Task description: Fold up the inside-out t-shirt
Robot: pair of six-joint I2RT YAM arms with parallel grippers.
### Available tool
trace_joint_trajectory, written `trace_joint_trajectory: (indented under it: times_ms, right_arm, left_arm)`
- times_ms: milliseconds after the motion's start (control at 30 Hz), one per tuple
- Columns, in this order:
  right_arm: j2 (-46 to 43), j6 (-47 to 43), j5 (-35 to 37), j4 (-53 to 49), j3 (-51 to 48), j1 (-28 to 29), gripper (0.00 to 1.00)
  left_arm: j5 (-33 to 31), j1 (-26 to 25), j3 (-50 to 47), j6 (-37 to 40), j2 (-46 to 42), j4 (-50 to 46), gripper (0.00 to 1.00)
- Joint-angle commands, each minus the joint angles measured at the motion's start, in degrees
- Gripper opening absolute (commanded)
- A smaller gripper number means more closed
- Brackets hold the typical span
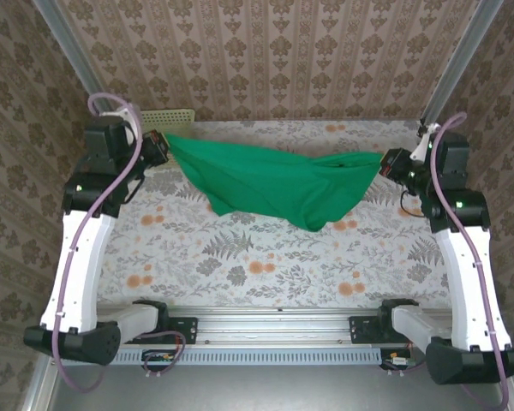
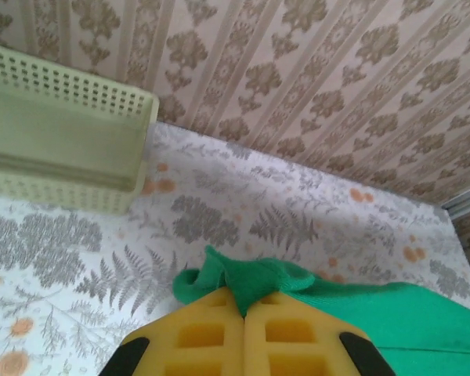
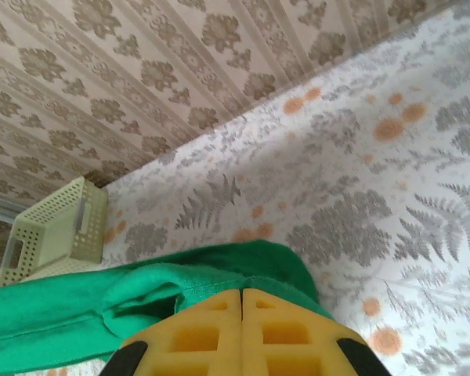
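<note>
Inside-out t-shirt (image 1: 274, 184): strung over the floral table (image 1: 265, 257), long axis left-right, middle sagging toward the near edge. Basket (image 1: 167, 116): far-left corner, behind the shirt's left end. Left gripper (image 1: 158, 147): clamped on the left end. Right gripper (image 1: 390, 163): clamped on the right end. Equally near, one per end; probably lower both together.

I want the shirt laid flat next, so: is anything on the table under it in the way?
Nothing visible does. The shirt hangs between the left gripper and right gripper, both shut on it, above a table that looks bare. The basket sits in the far left corner, off to the side.
</note>
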Motion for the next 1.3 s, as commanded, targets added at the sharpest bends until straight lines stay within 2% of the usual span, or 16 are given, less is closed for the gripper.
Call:
trace_joint_trajectory:
  times_ms: [0,100,167,233,300,500,633,700,767,833,900,1000,1067,1167,1267]
  right_arm:
    - [-4.7,-0.4,0.5,-4.0,-9.2,0.2,0.00]
    - [-6.5,2.6,-5.8,0.0,-23.4,0.4,0.00]
    - [-5.1,5.1,-7.7,3.8,-32.4,0.6,0.00]
    - [-2.8,6.5,-8.5,8.5,-38.8,0.6,0.00]
    - [-0.1,7.0,-7.8,12.4,-41.6,0.6,0.00]
    - [9.0,4.6,-1.1,14.0,-36.2,0.6,0.00]
    - [11.7,2.8,8.2,10.6,-30.0,0.6,0.00]
    - [12.3,2.2,12.9,6.6,-27.7,0.6,0.11]
    - [12.0,0.9,15.9,3.9,-25.9,1.3,0.30]
    - [10.5,-0.5,20.3,0.7,-24.2,4.4,0.42]
    - [8.3,-1.7,23.4,-1.6,-23.0,9.3,0.48]
    - [6.8,-3.3,20.5,-1.6,-22.7,17.7,0.49]
    - [9.5,-2.5,17.9,-1.5,-22.6,22.0,0.48]
    - [15.2,-1.8,16.7,1.4,-23.6,25.1,0.45]
    - [20.0,-0.9,15.7,4.2,-23.2,25.1,0.42]
  left_arm:
    - [-0.9,0.3,-10.8,0.6,-1.0,-4.7,0.00]
    - [0.2,0.4,-21.8,-0.3,1.6,-2.8,0.00]
    - [4.4,0.5,-26.9,-0.7,6.9,0.0,0.00]
    - [7.3,-0.2,-29.3,-0.9,11.8,2.4,0.00]
    - [7.2,-1.4,-30.0,-0.7,15.2,3.9,0.00]
    - [5.1,-3.0,-28.0,-0.3,18.5,5.5,0.00]
    - [3.9,-3.7,-27.6,-0.3,17.7,5.3,0.00]
    - [3.6,-4.3,-27.8,-0.3,17.1,5.4,0.04]
    - [3.6,-5.4,-27.8,0.2,16.7,5.4,0.08]
    - [3.3,-6.6,-27.9,0.4,16.0,5.6,0.11]
    - [3.1,-7.6,-28.3,0.5,15.1,6.0,0.16]
    - [2.6,-8.5,-28.9,0.2,13.7,6.4,0.21]
    - [2.2,-8.5,-29.3,0.0,13.0,6.7,0.23]
    - [1.9,-8.6,-29.7,-0.2,12.5,6.8,0.24]
    - [1.9,-8.6,-29.7,-0.2,12.5,6.8,0.24]
